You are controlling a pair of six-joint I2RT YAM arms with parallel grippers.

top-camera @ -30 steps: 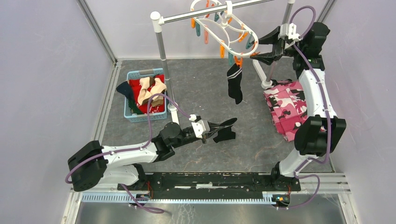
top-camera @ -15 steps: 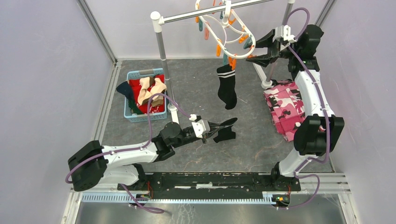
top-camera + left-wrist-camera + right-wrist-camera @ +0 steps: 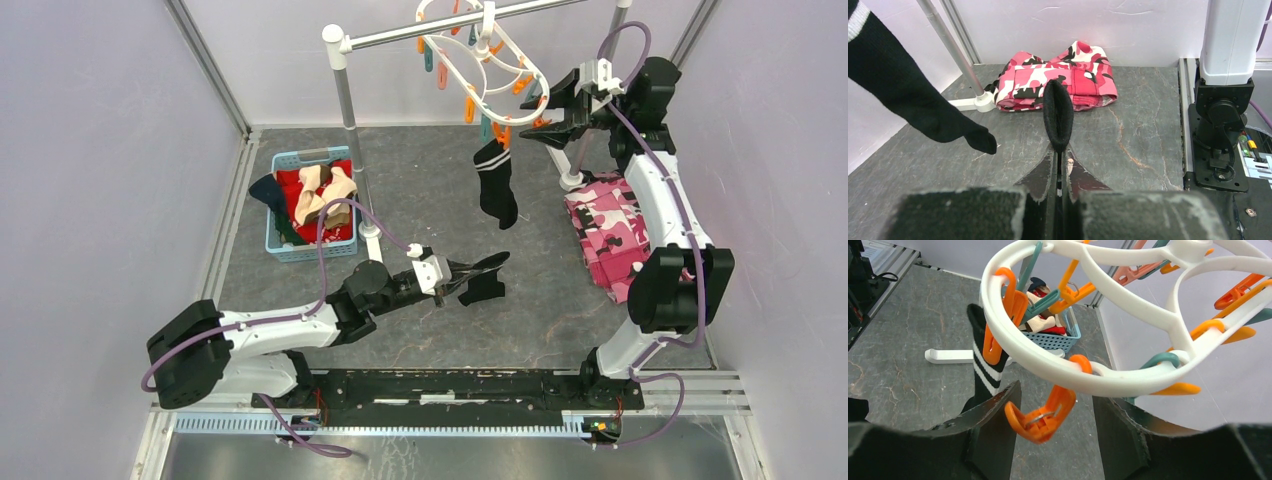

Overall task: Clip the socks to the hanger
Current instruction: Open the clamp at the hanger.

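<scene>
The white hanger [image 3: 533,72] hangs from the silver rack, its orange and teal clips dangling. One black sock with white stripes [image 3: 497,186] hangs from a clip; it also shows in the left wrist view [image 3: 903,95] and behind the ring [image 3: 982,357]. My right gripper [image 3: 545,112] is open at the hanger's rim [image 3: 1088,377], with an orange clip [image 3: 1040,417] hanging between its fingers [image 3: 1055,395]. My left gripper [image 3: 495,266] is low over the table, shut on a second black sock [image 3: 1058,112], which droops from its tips [image 3: 482,290].
A blue basket [image 3: 310,252] at the left holds red, beige and dark socks. A pink camouflage cloth [image 3: 610,230] lies under the right arm. The rack's poles [image 3: 347,110] and feet [image 3: 975,102] stand on the grey table.
The hanger has swung, and the clipped sock swayed left and then partly back. My right gripper has shifted slightly down and left at the ring. The left arm has stayed still.
</scene>
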